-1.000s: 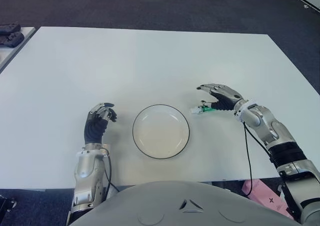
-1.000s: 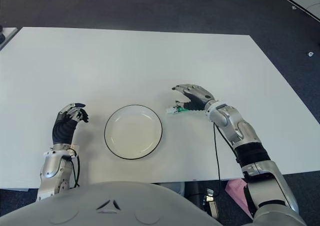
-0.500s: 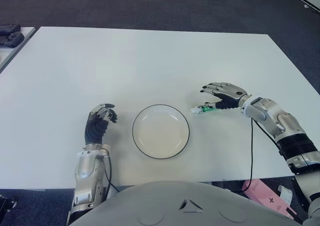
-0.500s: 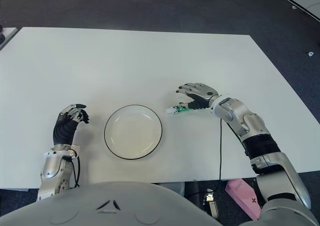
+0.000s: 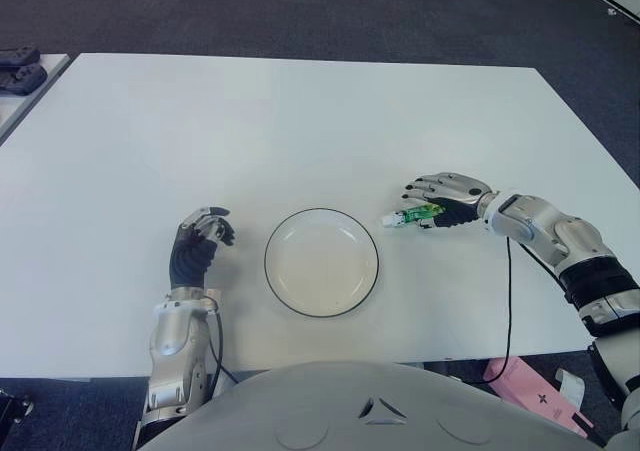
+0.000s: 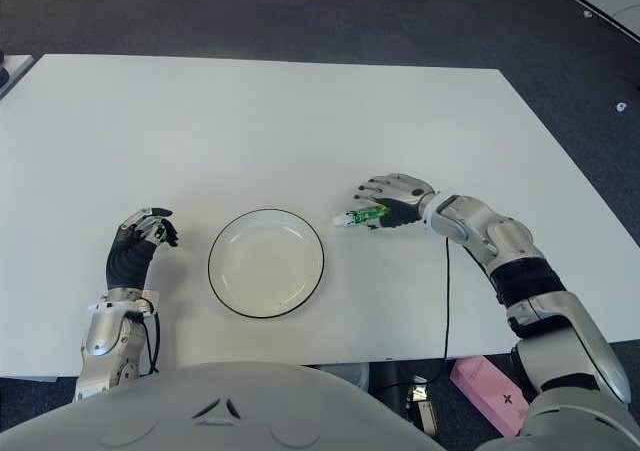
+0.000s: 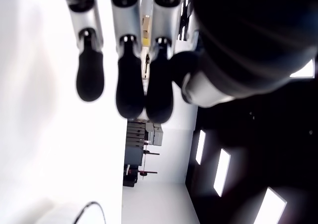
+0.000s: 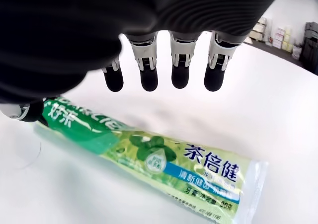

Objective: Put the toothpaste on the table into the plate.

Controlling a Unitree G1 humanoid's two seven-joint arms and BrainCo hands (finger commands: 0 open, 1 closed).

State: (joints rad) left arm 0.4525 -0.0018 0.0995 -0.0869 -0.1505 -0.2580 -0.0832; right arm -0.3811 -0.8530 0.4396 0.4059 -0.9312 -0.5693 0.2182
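Table (image 5: 300,121): toothpaste (image 8: 149,154) flat under right hand (image 5: 447,200) (fingers open).

A big white table (image 5: 300,121) holds everything. A round white plate (image 5: 321,262) with a thin dark rim sits on it near the front edge. A small green toothpaste tube (image 5: 412,216) lies flat on the table, just right of the plate.

Lab or office test room: plain white worktop (image 5: 300,111), dark carpet floor (image 5: 300,11), stacked boxes (image 8: 278,37) along wall.
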